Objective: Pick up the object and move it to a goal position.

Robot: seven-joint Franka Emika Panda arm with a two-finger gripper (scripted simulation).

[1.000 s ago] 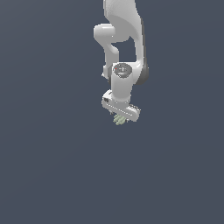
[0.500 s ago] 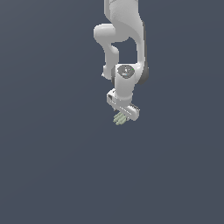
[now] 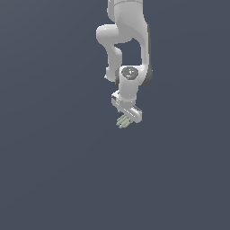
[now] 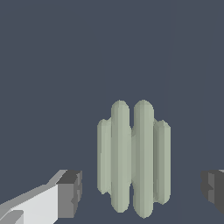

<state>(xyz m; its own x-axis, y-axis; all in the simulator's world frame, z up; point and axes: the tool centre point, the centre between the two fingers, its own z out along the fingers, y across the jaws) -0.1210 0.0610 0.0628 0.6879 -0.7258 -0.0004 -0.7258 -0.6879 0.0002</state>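
The object (image 4: pixel 133 159) is a small pale grey-green piece with several parallel rounded ridges, lying on the dark grey floor. In the wrist view it sits between my gripper's (image 4: pixel 141 191) two dark fingertips (image 4: pixel 70 192), with a gap on each side. The gripper is open and touches nothing. In the exterior view the object (image 3: pixel 123 121) peeks out just below the white hand, and my gripper (image 3: pixel 126 118) is right over it, with its fingers hidden behind the white hand bar.
The white arm (image 3: pixel 123 31) reaches in from the top of the exterior view. A flat dark grey floor (image 3: pixel 54 170) spreads all around, with no other items in sight.
The wrist has turned and shifted slightly toward the exterior view's right above the object. The object has stayed where it was.
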